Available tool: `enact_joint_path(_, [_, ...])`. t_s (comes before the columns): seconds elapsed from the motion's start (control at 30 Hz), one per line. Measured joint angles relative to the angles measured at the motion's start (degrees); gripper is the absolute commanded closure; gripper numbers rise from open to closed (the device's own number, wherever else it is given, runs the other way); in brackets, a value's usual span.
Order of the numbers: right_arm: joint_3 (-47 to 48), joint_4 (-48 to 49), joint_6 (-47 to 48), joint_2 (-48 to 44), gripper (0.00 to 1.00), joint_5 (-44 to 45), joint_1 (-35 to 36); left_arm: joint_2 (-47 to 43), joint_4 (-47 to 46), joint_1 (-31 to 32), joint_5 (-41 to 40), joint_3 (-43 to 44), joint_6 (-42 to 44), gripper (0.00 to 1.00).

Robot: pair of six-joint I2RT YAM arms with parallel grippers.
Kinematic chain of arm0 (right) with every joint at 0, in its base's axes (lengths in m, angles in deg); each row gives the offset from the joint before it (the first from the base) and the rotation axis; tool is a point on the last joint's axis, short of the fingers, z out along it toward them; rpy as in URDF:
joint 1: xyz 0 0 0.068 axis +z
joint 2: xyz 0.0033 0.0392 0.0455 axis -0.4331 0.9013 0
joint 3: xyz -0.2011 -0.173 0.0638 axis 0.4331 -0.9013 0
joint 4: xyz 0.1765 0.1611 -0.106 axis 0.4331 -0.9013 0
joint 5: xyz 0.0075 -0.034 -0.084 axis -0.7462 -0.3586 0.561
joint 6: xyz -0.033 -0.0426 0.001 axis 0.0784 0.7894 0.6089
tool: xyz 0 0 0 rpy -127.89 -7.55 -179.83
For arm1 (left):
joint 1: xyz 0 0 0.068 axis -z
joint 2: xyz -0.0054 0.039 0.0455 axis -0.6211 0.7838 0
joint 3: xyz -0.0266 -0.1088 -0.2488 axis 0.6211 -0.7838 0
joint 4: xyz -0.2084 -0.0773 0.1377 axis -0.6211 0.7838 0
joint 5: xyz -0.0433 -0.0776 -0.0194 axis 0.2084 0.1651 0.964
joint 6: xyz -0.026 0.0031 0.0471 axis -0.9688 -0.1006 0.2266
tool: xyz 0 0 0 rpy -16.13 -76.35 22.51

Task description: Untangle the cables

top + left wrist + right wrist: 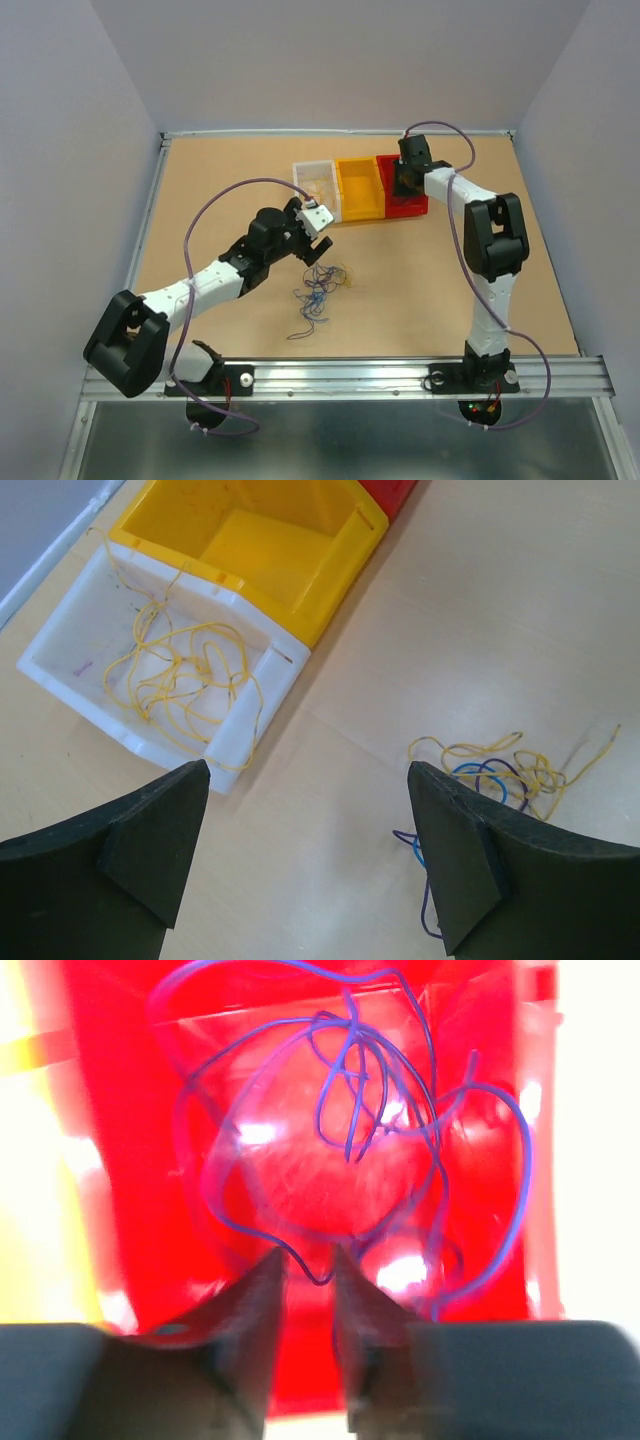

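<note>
A tan wooden table [420,290] fills the floor of a pale-walled enclosure. Toward its far edge we see three open bins in a row, side against side: a white bin [316,178], a yellow bin [360,188] and a red bin [410,205].

The tangled cables [322,285] lie on the bare wood near the middle of the table, in front of the white bin and apart from it. From the left wrist we make out yellow, blue and purple strands [500,775] looped through one another, the yellow ones uppermost. One thin strand trails toward the near edge of the table.

More yellow cables [180,675] sit curled inside the white bin, one loop draped over its near rim. Purple cables [350,1110] lie in broad curls inside the red bin.

The left gripper [312,232] hangs above the table between the white bin and the tangle. Its fingers are spread wide, with nothing between them and nothing touched.

The right gripper [405,175] reaches down into the red bin. In its own blurred view, its fingers [255,1300] stand a narrow gap apart. The low bend of one purple loop dips into that gap, which is wider than the wire, so we see no pinch on it.
</note>
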Motion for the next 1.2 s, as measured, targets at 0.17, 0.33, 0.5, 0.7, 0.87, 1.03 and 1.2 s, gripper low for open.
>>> enact_joint_path(0.17, [-4.72, -0.63, -1.07, -10.93, 0.34, 0.04, 1.18, -2.47, -0.96, 0.0, 4.02, -2.58, 2.19, 0.04])
enact_joint_path(0.33, [-11.69, 1.16, -2.95, -24.04, 0.16, -1.14, 2.01, -2.69, -1.77, 0.0, 6.73, -2.93, 4.35, 0.02])
enact_joint_path(0.5, [-22.47, 4.2, -5.99, -35.74, 0.12, -4.55, 2.05, -1.55, -1.57, 0.0, 7.45, -2.93, 5.88, 0.02])
enact_joint_path(0.7, [-37.35, 11.76, -10.36, -45.88, 0.15, -11.19, 3.34, 3.1, 1.25, 0.0, 5.77, -1.25, 6.71, 0.02])
enact_joint_path(0.87, [-41.64, 15.28, -12.09, -47.12, 0.15, -14.4, 9.27, 3.78, 5.27, 0.0, 2.69, 0.22, 7.63, 0.02])
enact_joint_path(1.03, [-41.4, 17.2, -10.45, -46.45, 0.16, -17.11, 15.85, 2.01, 9.35, 0.0, 2.14, 0.5, 8.74, 0.02])
enact_joint_path(1.2, [-38.88, 14.69, -7.45, -42.6, 0.27, -16.15, 21.27, -0.85, 10.82, 0.0, 2.82, 0.26, 9.88, 0.02])
